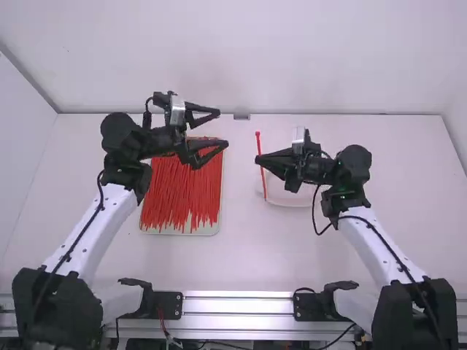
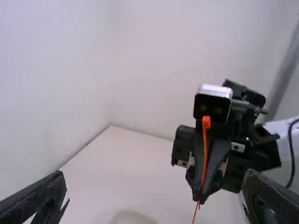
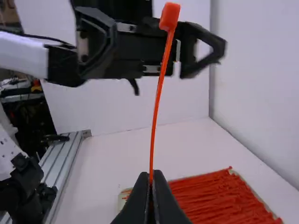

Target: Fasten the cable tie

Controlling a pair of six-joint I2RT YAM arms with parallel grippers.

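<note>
My right gripper (image 1: 258, 158) is shut on the middle of a single red cable tie (image 1: 259, 164), held upright above the table with its square head (image 3: 169, 10) on top. In the right wrist view the closed fingers (image 3: 142, 196) pinch the strap. My left gripper (image 1: 221, 129) hovers above the tray's far right corner, a short way left of the tie, wide open and holding nothing. In the left wrist view the right gripper (image 2: 202, 193) and the tie (image 2: 204, 154) face me between my spread fingers (image 2: 42, 198).
A white tray (image 1: 180, 230) with a pile of several red cable ties (image 1: 182, 191) lies at centre left under the left arm. A pale round dish (image 1: 292, 198) sits below the right gripper. White walls enclose the table.
</note>
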